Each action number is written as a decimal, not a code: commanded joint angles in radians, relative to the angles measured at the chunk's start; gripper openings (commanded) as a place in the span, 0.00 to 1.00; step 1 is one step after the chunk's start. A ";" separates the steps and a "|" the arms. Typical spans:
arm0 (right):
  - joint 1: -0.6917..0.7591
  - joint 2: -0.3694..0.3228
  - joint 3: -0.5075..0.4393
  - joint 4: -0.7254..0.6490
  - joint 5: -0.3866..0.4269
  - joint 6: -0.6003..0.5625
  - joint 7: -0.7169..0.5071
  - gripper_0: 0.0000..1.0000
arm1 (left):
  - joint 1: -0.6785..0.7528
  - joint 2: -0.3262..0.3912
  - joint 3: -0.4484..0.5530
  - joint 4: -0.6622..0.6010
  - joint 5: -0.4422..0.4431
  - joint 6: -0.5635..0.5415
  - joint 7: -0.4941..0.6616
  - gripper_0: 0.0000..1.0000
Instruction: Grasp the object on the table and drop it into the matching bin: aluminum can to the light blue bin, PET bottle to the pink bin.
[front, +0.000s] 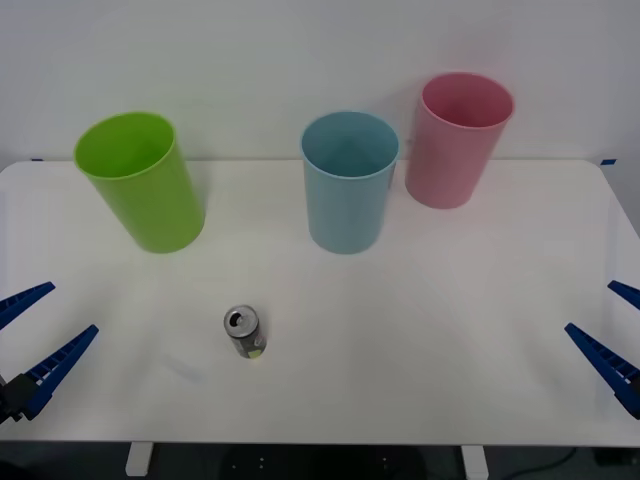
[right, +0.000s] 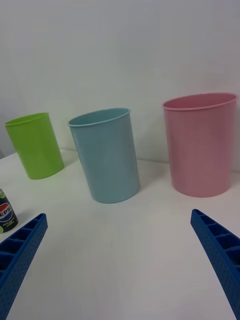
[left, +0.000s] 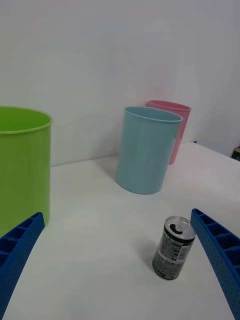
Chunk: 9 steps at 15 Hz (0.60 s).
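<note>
Blue ribbed fingers frame the near edge of the scene on both sides. One white table (front: 420, 330) spans the whole front view and carries everything else. Three tubs stand upright along its far half: a lime green tub (front: 140, 180) to the robot's left, the light blue bin (front: 348, 180) near the middle, and the pink bin (front: 458, 140) just beside it on the right and a little farther back. The blue and pink tubs stand close together but apart; the green one is well apart from both.

Two grippers flank the table's near corners. The left gripper (front: 30, 345) sits at the near left edge with its fingers spread wide, holding and touching nothing. The right gripper (front: 615, 330) sits at the near right edge, likewise spread wide and empty — mostly cut off by the frame.

One aluminum can (front: 244, 331) stands upright on the near half of the table, silver pull-tab top up, dark body with a yellow-green mark low on its side. It is nearer the left gripper than the right, ahead of that gripper and toward the table's middle, near its inner finger (left: 220, 260) in the left wrist view but not touching. From the right wrist view the can (right: 6, 211) peeks in at the frame's edge, well apart from the right gripper.
</note>
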 joint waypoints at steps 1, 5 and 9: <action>0.000 0.000 0.000 0.000 0.000 0.000 0.000 1.00 | -0.001 -0.009 -0.004 0.009 -0.010 0.002 -0.002 1.00; 0.000 0.000 0.000 0.000 0.000 0.000 0.000 1.00 | -0.005 -0.010 -0.013 0.009 0.010 0.002 -0.006 1.00; 0.000 0.000 0.000 0.000 0.000 0.000 0.000 1.00 | 0.004 -0.010 -0.016 0.009 -0.026 0.002 -0.018 1.00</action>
